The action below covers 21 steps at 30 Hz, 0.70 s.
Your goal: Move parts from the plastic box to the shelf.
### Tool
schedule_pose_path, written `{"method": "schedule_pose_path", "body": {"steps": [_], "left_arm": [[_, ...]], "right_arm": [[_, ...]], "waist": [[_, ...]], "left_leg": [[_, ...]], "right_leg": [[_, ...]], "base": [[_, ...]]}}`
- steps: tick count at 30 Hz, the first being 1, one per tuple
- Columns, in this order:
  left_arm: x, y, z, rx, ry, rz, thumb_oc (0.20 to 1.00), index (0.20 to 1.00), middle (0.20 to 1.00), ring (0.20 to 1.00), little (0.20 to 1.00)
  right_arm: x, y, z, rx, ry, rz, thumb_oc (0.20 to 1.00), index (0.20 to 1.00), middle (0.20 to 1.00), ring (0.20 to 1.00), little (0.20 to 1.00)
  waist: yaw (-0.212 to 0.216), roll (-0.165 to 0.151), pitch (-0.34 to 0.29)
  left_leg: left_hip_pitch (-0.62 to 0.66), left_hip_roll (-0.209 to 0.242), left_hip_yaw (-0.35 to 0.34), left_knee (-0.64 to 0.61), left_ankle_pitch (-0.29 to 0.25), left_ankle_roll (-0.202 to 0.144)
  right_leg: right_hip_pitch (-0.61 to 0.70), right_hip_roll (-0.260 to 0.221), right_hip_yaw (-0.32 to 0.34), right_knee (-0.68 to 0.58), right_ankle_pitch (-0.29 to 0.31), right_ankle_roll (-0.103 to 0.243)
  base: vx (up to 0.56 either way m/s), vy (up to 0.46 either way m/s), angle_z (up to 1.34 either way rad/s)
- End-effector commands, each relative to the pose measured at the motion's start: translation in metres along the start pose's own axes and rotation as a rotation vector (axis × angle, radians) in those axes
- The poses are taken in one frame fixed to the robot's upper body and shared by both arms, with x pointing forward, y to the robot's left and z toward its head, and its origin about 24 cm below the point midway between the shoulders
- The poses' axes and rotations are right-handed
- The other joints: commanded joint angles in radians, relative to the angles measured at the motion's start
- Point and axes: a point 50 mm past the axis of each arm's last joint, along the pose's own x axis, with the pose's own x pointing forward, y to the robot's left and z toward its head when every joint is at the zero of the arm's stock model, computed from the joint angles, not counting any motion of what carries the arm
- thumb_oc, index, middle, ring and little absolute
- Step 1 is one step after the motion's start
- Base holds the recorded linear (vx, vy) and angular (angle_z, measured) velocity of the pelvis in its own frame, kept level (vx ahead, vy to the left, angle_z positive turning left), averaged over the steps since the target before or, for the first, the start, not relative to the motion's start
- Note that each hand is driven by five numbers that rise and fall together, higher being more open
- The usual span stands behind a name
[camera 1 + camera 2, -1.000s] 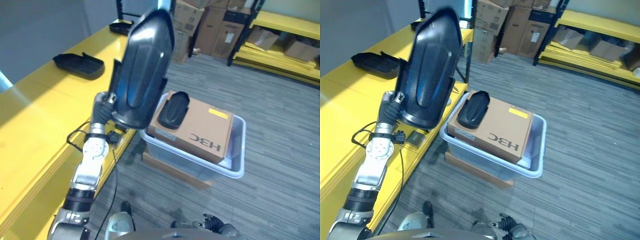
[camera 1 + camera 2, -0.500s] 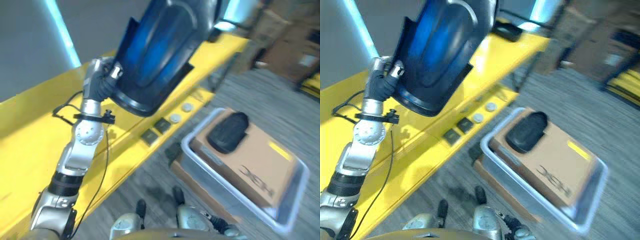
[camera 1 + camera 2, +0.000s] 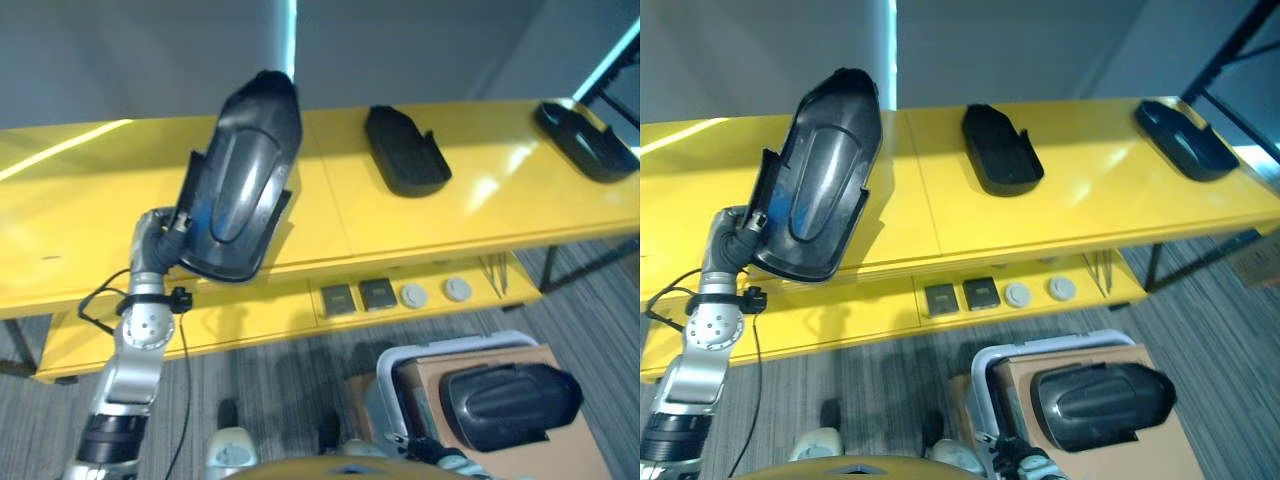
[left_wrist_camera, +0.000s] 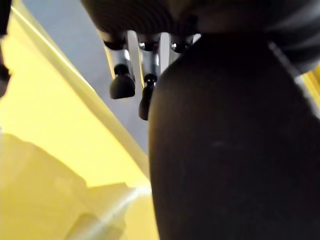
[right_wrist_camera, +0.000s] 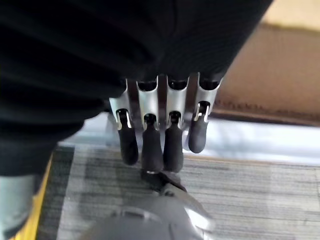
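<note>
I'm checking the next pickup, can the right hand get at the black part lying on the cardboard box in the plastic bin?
Probably yes. The right hand hangs open beside the plastic bin, holding nothing, and the black part lies uncovered on the cardboard box.

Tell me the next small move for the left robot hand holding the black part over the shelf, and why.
Probably lower it. The left robot hand holds the black part raised, tilted above bare yellow shelf, left of two parts already lying flat there, so setting it down seems next.
</note>
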Motion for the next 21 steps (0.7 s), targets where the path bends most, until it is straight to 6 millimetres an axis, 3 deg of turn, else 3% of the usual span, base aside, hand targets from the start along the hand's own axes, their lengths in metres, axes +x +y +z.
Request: {"method": "schedule_pose_path", "body": {"steps": [1,2,4,6,9,11,15,21], "left_arm": [[0.025,0.030,0.052,-0.055,-0.268,0.157,0.200,0.200,0.200,0.200,0.200],[0.024,0.030,0.052,-0.055,-0.267,0.157,0.200,0.200,0.200,0.200,0.200],[0.027,0.020,0.044,-0.057,-0.219,0.139,0.200,0.200,0.200,0.200,0.200],[0.029,0.016,0.035,-0.026,-0.183,0.119,0.200,0.200,0.200,0.200,0.200],[0.034,0.014,0.026,0.004,-0.143,0.127,0.200,0.200,0.200,0.200,0.200],[0.045,0.011,0.008,0.056,-0.060,0.152,0.200,0.200,0.200,0.200,0.200],[0.058,0.008,-0.005,0.084,0.022,0.197,0.200,0.200,0.200,0.200,0.200],[0.081,-0.005,-0.004,0.126,0.057,0.210,0.200,0.200,0.200,0.200,0.200]], "right_arm": [[0.001,0.011,0.003,0.036,0.016,0.007,1.000,1.000,1.000,1.000,1.000],[0.001,0.010,0.003,0.036,0.016,0.007,1.000,1.000,1.000,1.000,1.000],[0.000,0.019,-0.004,0.011,0.032,0.038,1.000,1.000,1.000,1.000,1.000],[-0.001,0.022,-0.008,0.040,0.052,0.031,1.000,1.000,1.000,1.000,1.000],[-0.002,0.029,-0.012,0.089,0.057,0.035,1.000,1.000,1.000,1.000,1.000],[-0.001,0.027,-0.007,-0.011,0.027,0.026,1.000,1.000,1.000,1.000,1.000],[-0.002,0.027,-0.013,-0.008,0.043,0.021,1.000,1.000,1.000,1.000,1.000],[-0.003,0.026,-0.020,-0.023,0.073,0.012,1.000,1.000,1.000,1.000,1.000]], "waist": [[0.008,0.068,-0.061],[0.008,0.069,-0.060],[-0.020,0.090,-0.076],[-0.024,0.096,-0.081],[-0.037,0.090,-0.083],[-0.052,0.093,-0.074],[-0.071,0.091,-0.068],[-0.094,0.089,-0.040]], "left_leg": [[0.220,0.031,-0.086,-0.157,0.110,-0.009],[0.223,0.033,-0.086,-0.157,0.109,-0.010],[0.190,0.032,-0.049,-0.157,0.053,0.000],[0.167,0.009,-0.078,-0.157,0.030,0.001],[0.160,0.005,-0.051,-0.157,0.025,0.000],[0.154,-0.015,-0.046,-0.157,0.004,0.000],[0.141,-0.030,-0.031,-0.157,-0.013,-0.004],[0.115,-0.046,-0.029,-0.157,-0.030,-0.009]], "right_leg": [[-0.089,0.020,0.157,-0.012,0.050,0.018],[-0.086,0.022,0.157,-0.012,0.049,0.017],[-0.105,0.024,0.135,-0.008,0.043,0.027],[-0.102,0.014,0.131,-0.012,0.035,0.023],[-0.104,-0.002,0.130,-0.012,0.041,0.021],[-0.101,-0.008,0.129,-0.012,0.021,0.017],[-0.119,-0.016,0.128,-0.012,0.009,0.013],[-0.143,-0.025,0.127,-0.012,-0.004,0.015]], "base": [[-0.01,0.007,0.91],[-0.07,-0.010,0.07],[-0.03,0.056,0.46],[0.06,0.103,0.83],[0.01,0.072,0.09],[0.01,0.065,0.01],[0.03,0.047,-0.18],[0.03,0.019,-0.15]]}}
